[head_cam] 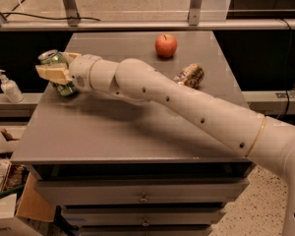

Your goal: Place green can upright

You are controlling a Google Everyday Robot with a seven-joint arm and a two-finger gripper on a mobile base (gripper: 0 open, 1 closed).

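The green can (54, 59), mottled green and white with a silver top, stands slightly tilted at the left edge of the grey table (118, 132). My gripper (58, 73) is at the can, its tan fingers (53, 74) opening around the can's body. The white arm reaches to it from the lower right across the table. The can's lower part is partly hidden by the fingers.
A red apple (165, 45) sits at the table's far middle. An orange-gold and white can (189, 75) lies on its side right of centre. A white pump bottle (9, 87) stands on a ledge left of the table. Boxes sit on the floor at lower left.
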